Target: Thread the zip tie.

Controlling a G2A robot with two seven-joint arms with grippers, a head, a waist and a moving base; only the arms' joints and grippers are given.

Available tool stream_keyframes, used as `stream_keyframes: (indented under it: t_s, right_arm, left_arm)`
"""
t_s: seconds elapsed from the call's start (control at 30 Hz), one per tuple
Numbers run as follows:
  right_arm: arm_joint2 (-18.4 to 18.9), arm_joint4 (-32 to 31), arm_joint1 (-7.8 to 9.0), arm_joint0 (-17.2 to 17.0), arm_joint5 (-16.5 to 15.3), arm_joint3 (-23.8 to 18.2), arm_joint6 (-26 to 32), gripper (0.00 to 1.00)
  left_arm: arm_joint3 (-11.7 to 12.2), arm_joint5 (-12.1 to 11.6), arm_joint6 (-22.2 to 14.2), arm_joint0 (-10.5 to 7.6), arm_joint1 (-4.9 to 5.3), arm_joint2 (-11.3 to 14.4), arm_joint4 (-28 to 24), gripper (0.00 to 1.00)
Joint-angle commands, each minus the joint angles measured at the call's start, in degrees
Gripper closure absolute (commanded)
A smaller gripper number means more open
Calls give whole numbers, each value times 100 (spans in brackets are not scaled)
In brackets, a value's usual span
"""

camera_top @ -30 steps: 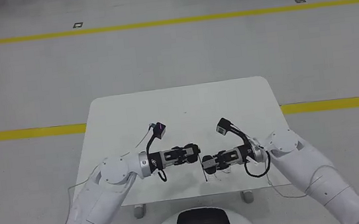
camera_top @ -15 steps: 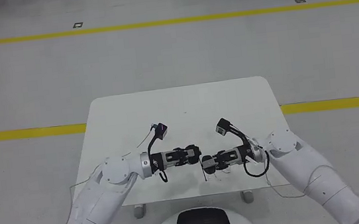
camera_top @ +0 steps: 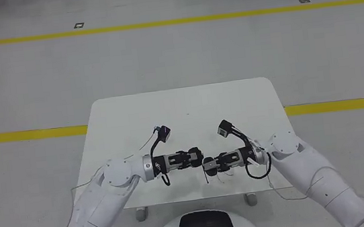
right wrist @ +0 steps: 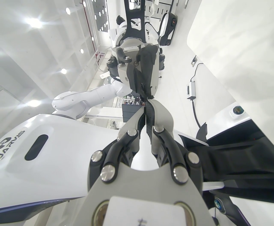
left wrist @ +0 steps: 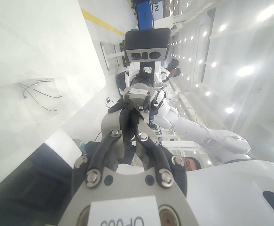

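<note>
Left claw (left wrist: 128, 117) and right claw (right wrist: 146, 109), both pinched shut on the zip tie (camera_top: 205, 176), meet mid-handover; the next move likely needs the right claw to open.

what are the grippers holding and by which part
A thin black zip tie, pinched where the shut left gripper and shut right gripper meet tip to tip; which part each grips cannot be told.

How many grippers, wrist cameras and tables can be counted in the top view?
Grippers: 2, the left gripper and the right gripper
Wrist cameras: 2, the left wrist camera and the right wrist camera
Tables: 1, the white table
Total: 5
</note>
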Motion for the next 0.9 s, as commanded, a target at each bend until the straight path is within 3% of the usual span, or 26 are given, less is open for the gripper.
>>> stream_keyframes:
  t_s: [0.0,0.13,0.17,0.2,0.23,0.47,0.6,0.77,0.87]
  right_arm:
    - [2,-6,-3,-1,0,5,-8,100]
    - [10,-29,-5,-6,0,7,-7,100]
    - [20,-40,-1,-13,0,15,-19,63]
    - [33,-46,3,-21,0,17,-34,37]
    - [52,-57,9,-33,0,19,-62,0]
    - [258,-114,91,-223,24,-129,-107,0]
    - [437,-252,158,-381,55,-305,-226,0]
    - [672,-720,239,-676,65,-659,-836,0]
    - [672,-720,239,-676,65,-659,-836,0]
  left_arm:
    - [3,-8,3,-4,5,10,-10,100]
    - [19,-35,73,-2,19,5,-23,100]
    - [23,-42,111,9,24,-4,-44,100]
    - [26,-44,130,10,28,-12,-44,100]
    - [30,-42,168,13,33,-26,-39,100]
    - [33,-23,328,29,80,-155,-29,100]
    - [43,128,572,49,108,-267,30,100]
    - [-20,446,1093,64,122,-328,257,100]
    - [-85,443,1052,30,129,-302,417,100]
